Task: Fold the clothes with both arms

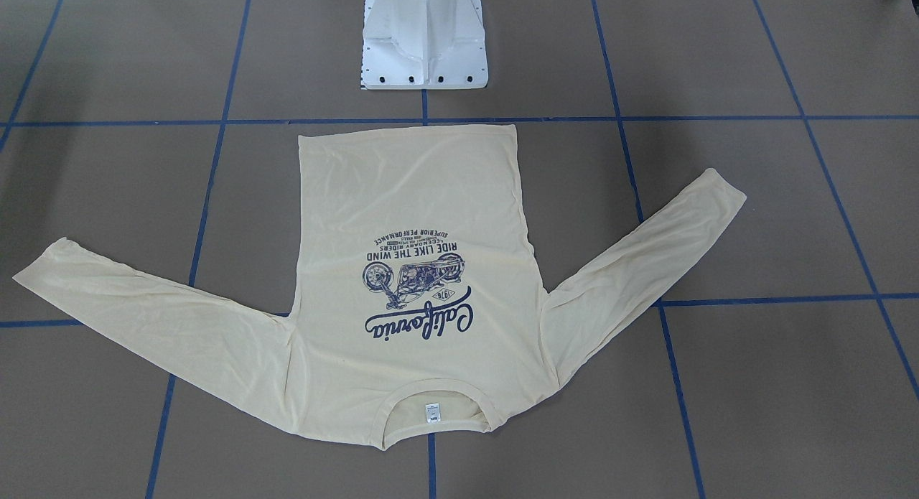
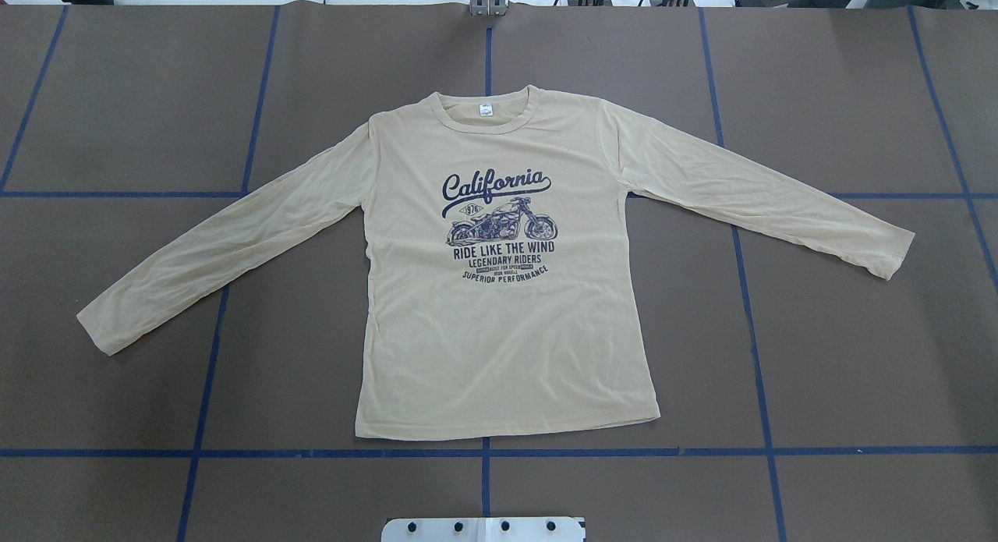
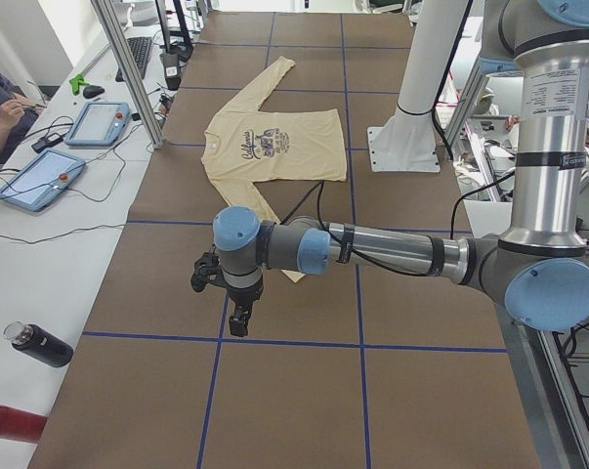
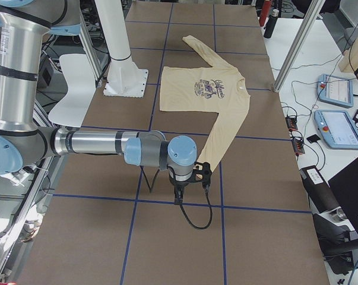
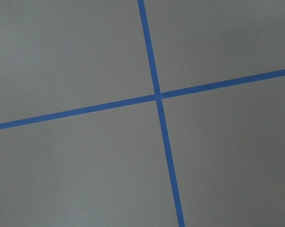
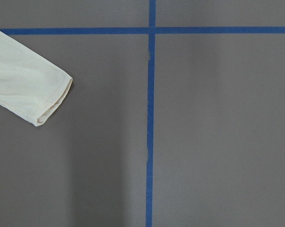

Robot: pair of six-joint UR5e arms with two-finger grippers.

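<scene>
The T-shirt (image 2: 507, 347) lies flat on the surface (image 2: 858, 370), print up, sleeves spread. The left end effector (image 3: 233, 305) and right end effector (image 4: 188, 178) hang near its cuffs; I cannot tell whether either is apart or together.

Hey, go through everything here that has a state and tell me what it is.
shirt: spread flat, print up, both sleeves out, unfolded.
left gripper: above bare table, off the shirt; open or shut, cannot tell.
right gripper: above table beside a cuff, not touching; cannot tell.
black bottle: standing upright.
</scene>
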